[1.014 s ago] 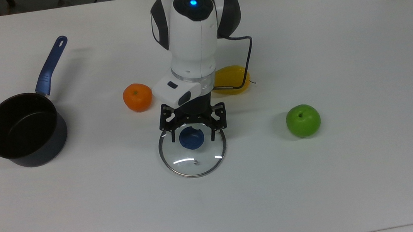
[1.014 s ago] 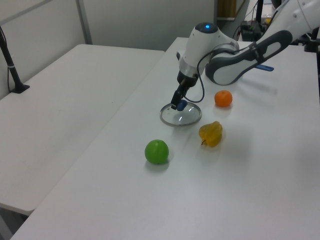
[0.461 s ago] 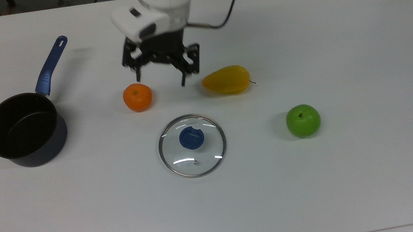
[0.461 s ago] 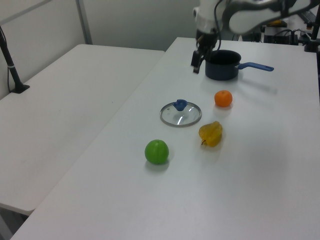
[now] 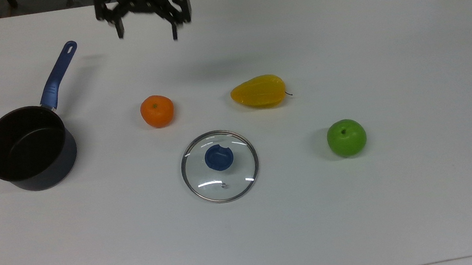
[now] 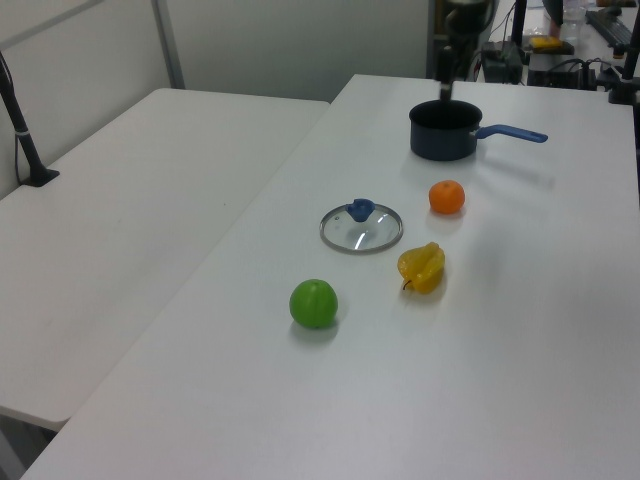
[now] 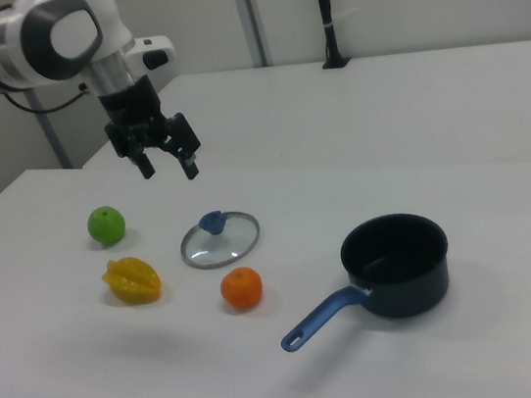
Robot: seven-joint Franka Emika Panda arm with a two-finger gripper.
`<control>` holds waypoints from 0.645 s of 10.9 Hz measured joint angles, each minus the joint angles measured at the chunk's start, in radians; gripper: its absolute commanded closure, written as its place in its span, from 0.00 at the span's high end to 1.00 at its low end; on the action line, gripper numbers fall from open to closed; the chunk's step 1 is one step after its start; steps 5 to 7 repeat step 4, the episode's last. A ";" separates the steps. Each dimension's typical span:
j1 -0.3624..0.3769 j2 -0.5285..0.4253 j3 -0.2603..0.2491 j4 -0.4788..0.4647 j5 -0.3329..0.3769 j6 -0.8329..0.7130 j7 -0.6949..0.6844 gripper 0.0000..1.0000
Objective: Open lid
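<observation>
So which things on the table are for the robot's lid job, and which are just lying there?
For the job:
- round clear glass lid with a blue knob, flat on the table
- black two-finger gripper, open, high above the table
- dark blue long-handled saucepan, uncovered

Just lying about:
- orange mandarin
- yellow ridged fruit
- green apple

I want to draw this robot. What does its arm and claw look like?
The arm is fat, round and white, with dark grey patches at its joints and a black cable trailing behind it. The gripper is black and bony-looking, with two thin jaws like a crab's pincers.
</observation>
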State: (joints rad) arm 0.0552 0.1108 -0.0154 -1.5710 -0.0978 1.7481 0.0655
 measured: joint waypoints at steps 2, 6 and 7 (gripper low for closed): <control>-0.015 -0.064 -0.004 -0.036 0.004 -0.079 -0.041 1.00; -0.015 -0.111 -0.015 -0.074 0.004 -0.097 -0.044 1.00; -0.015 -0.111 -0.015 -0.074 0.004 -0.097 -0.044 1.00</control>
